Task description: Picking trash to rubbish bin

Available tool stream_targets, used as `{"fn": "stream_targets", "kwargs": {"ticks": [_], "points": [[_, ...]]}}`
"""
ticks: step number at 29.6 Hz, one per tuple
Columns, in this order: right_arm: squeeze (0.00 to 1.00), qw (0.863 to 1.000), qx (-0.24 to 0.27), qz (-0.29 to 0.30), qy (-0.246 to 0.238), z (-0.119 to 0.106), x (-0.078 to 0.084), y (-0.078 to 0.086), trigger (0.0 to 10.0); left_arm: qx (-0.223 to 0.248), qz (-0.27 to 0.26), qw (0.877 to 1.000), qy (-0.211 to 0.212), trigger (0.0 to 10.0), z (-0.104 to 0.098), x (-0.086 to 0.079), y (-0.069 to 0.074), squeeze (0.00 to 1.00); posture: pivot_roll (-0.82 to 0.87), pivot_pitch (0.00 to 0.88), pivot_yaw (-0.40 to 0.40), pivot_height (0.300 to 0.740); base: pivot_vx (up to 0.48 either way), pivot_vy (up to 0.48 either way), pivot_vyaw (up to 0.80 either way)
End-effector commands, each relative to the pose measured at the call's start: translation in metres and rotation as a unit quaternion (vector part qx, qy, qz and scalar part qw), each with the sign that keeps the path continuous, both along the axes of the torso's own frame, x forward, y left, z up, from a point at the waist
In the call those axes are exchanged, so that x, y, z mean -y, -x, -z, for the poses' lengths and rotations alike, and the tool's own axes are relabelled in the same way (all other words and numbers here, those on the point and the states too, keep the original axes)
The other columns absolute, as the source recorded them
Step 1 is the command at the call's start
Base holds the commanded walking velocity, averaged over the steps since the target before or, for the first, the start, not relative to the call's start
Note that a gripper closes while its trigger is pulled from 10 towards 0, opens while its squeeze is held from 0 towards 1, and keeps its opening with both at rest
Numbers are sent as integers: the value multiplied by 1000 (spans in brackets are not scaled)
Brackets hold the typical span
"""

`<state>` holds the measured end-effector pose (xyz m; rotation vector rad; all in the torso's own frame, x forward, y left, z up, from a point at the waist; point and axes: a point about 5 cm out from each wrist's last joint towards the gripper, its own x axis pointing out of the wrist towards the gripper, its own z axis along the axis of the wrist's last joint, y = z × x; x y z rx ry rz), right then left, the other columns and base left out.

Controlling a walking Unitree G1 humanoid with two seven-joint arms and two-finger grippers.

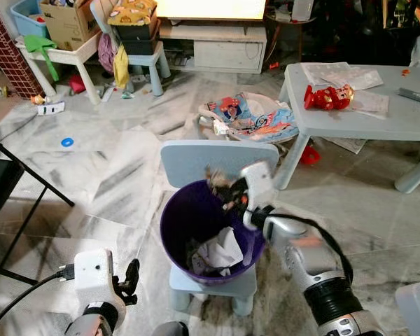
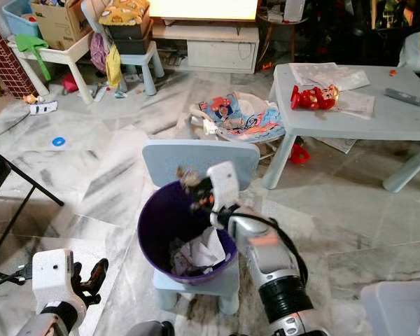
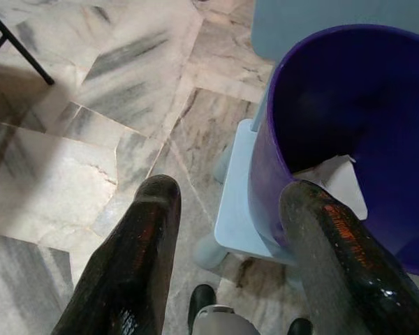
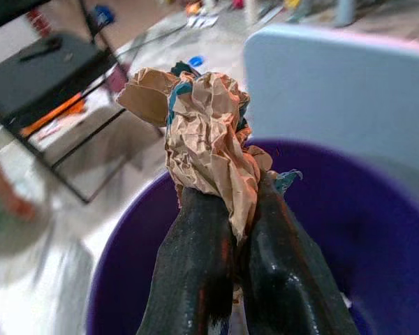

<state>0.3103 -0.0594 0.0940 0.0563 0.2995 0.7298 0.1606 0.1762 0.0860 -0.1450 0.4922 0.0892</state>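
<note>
The right gripper [image 4: 230, 209] clenches a crumpled brown paper wad [image 4: 206, 139] above the far rim of the purple bin [image 1: 178, 231], which sits on a small blue chair [image 1: 217, 159] and holds white paper [image 1: 220, 250]. The left gripper [image 3: 230, 209] hangs spread apart, low at the bin's near left.

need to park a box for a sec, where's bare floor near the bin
Bare marble floor lies to the robot's left of the purple bin and its small blue chair, up to the black stand legs. Crowded: the cartoon mat beyond the chair and the grey table. The right end effector holds crumpled paper trash over the bin.
</note>
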Motion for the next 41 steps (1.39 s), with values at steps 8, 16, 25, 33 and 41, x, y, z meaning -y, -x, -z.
{"fn": "stream_targets", "kwargs": {"ticks": [8, 16, 25, 33, 41], "points": [[1000, 999, -20, -32, 19, 14, -6, 8, 10000, -12, 5, 1000, 4, 10000, -3, 0, 7, 0, 313, 145, -43, 740, 0, 0, 0], [1000, 999, -21, -26, 23, 15, 2, 8, 10000, -3, 24, 1000, 10, 10000, -7, 5, -6, 0, 284, 148, -37, 740, 0, 0, 0], [1000, 999, -18, -23, 27, 16, 6, 9, 10000, 7, 29, 999, 13, 10000, -10, 8, -15, 0, 266, 144, -36, 740, 0, 0, 0], [1000, 999, 28, 27, 10, -1, 16, 1, 10000, 39, 36, 999, -5, 10000, -17, 10, -30, 0, 238, 125, -33, 740, 0, 0, 0], [1000, 983, 128, 125, -43, -52, 51, 2, 10000, 144, 79, 986, -16, 10000, -43, 27, -73, 0, 138, 75, -11, 740, 0, 0, 0]]}}
